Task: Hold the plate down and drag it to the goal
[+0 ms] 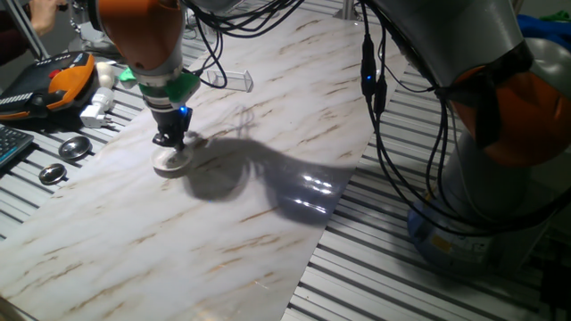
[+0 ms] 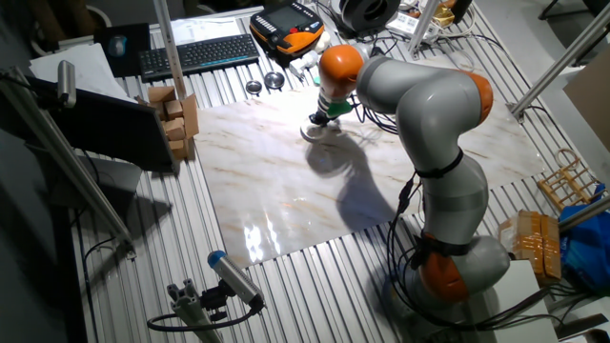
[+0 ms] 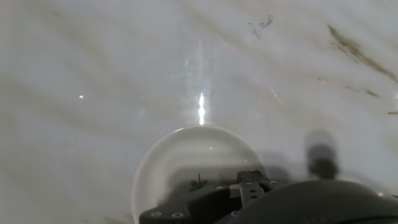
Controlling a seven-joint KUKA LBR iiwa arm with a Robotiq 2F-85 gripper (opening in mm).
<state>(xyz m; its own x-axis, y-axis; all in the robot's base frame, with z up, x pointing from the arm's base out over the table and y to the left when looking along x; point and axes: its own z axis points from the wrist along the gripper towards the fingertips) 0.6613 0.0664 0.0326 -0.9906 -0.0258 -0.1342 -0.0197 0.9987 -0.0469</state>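
The arm (image 2: 434,124), grey with orange joints, reaches from its base at the surface's edge across to the far side, its wrist pointing straight down. The surface (image 1: 232,223) is a pale marbled board with brown veins, lying on a slatted metal bench (image 1: 419,285); the arm's shadow falls over the board's middle, with bright glints of light beside it.

Beyond the board lie a keyboard (image 2: 198,53), an orange and black pendant (image 1: 62,82), a stack of small cardboard boxes (image 2: 175,116) and a white plug (image 1: 96,109).

The goal (image 1: 234,80), a clear bracket with glinting edges, sits on the board near its far edge, well apart from the plate and to the side of the wrist.

The plate (image 1: 169,161) lies flat on the board directly under the wrist. In the hand view it shows as a round white dish (image 3: 193,163) just ahead of the black hardware, with small dark specks near its middle.

The gripper (image 1: 171,143) stands upright on the plate, its tip touching the dish's centre. Its fingers are together, though they are hidden in the hand view.

Two grey discs (image 1: 74,148) lie on the bench slats just off the board's edge, near the plate.
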